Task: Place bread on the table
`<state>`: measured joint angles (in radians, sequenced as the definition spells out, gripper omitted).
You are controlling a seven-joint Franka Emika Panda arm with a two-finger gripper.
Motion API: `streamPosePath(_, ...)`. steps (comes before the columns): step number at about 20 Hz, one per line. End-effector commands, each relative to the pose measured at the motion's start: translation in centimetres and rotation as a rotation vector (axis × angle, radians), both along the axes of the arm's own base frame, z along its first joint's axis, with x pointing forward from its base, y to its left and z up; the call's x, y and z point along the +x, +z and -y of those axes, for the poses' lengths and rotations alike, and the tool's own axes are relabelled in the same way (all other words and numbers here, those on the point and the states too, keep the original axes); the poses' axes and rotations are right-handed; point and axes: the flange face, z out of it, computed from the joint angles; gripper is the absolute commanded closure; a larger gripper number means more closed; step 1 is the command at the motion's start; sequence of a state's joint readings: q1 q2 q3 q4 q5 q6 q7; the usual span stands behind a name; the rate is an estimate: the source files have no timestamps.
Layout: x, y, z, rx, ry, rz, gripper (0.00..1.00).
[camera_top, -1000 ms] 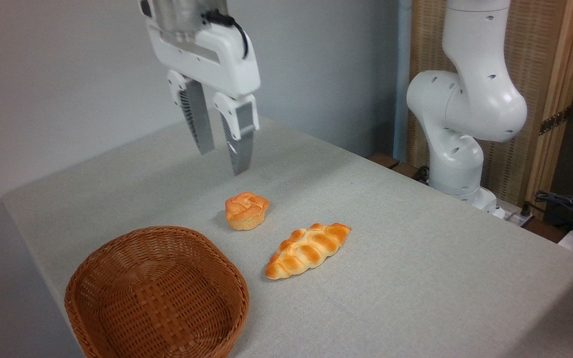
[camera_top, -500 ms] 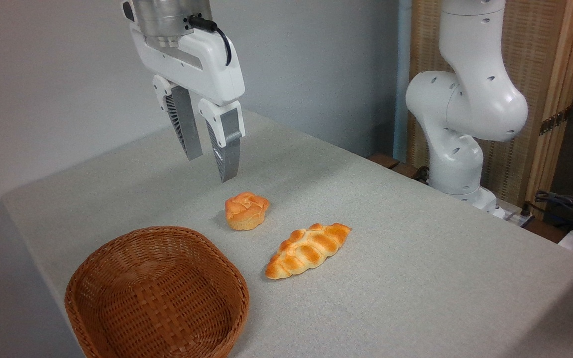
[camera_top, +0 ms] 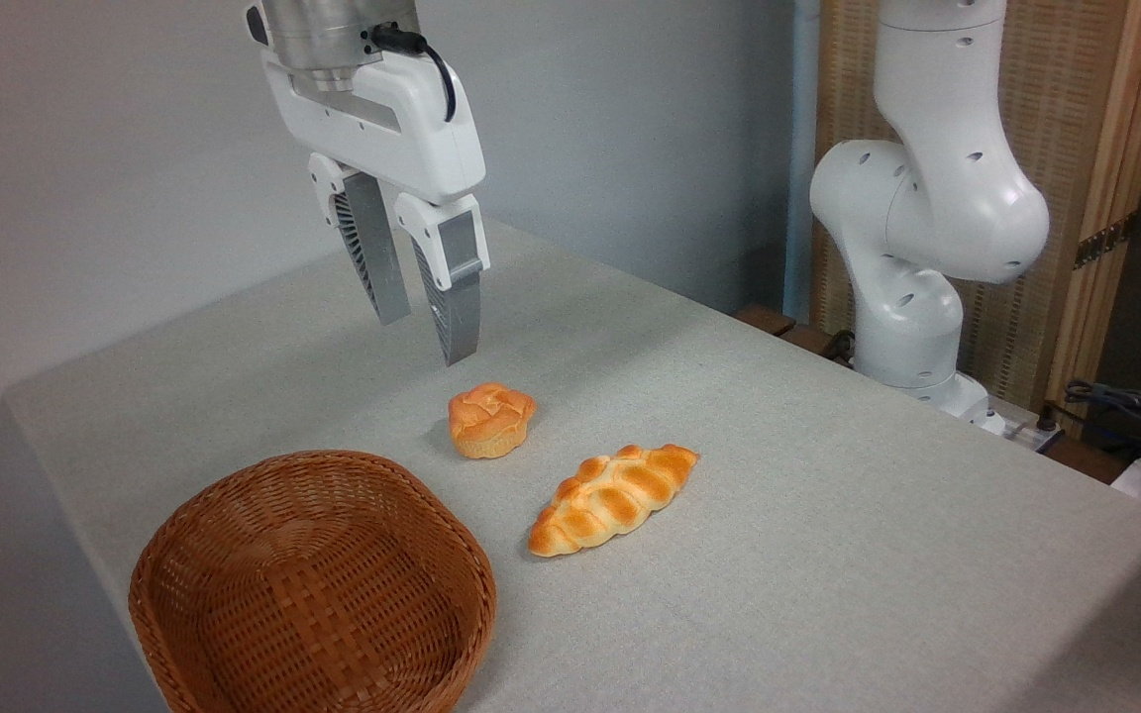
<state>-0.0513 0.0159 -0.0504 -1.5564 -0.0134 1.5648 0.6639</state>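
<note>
Bread lies flat on table, between basket and arm base, beside small bun. Gripper hangs above bun, fingers wide open, holding nothing.

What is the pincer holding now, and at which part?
Nothing. The pincer is open and empty, above the table; the bread lies on the cloth, untouched.

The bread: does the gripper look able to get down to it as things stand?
Probably yes. The bread lies alone on the table, apart from the bun and basket, with nothing over it. The gripper hangs above, empty, jaws wide open.
</note>
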Motion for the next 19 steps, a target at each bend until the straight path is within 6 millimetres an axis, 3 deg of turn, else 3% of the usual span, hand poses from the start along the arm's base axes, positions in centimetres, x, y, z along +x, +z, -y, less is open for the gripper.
streamPosePath(1, -0.4, 0.4, -0.5, 0.016, 0.000, -0.025, 0.00)
streamPosePath(19, -0.4, 1.0, -1.5, 0.012, 0.011, 0.010, 0.00)
